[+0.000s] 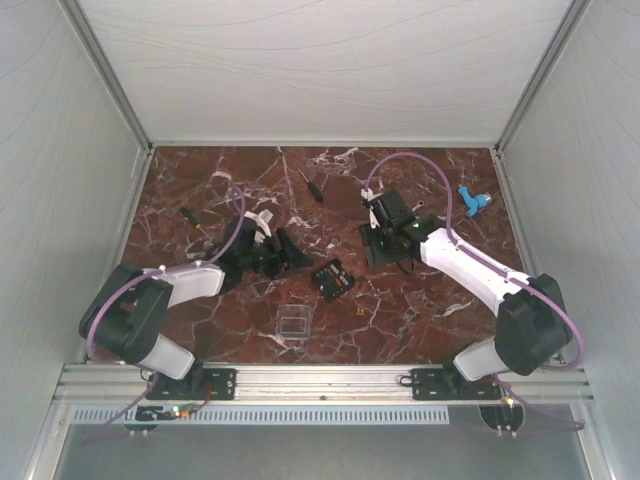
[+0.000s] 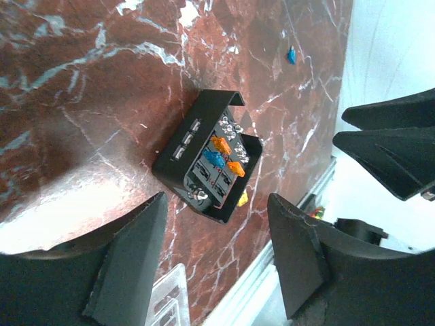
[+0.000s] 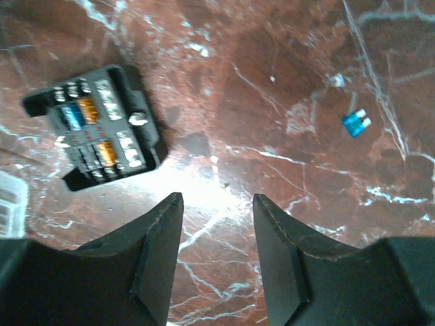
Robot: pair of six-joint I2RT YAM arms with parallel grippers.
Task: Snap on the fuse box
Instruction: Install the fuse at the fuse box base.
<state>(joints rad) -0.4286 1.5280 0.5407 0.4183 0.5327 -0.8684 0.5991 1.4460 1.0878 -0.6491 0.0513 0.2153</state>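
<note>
Black fuse box (image 1: 332, 279) lies untouched between left claw (image 2: 216, 200) and right claw (image 3: 217, 197), both spread, empty.

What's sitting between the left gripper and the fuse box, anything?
Nothing visible. The left gripper, jaws open, faces the fuse box across bare tabletop in the left wrist view. The clear lid lies off that line, toward the near edge.

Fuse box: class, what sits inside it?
Inside the fuse box: two orange fuses and one blue fuse. What lies beneath them is covered.
</note>
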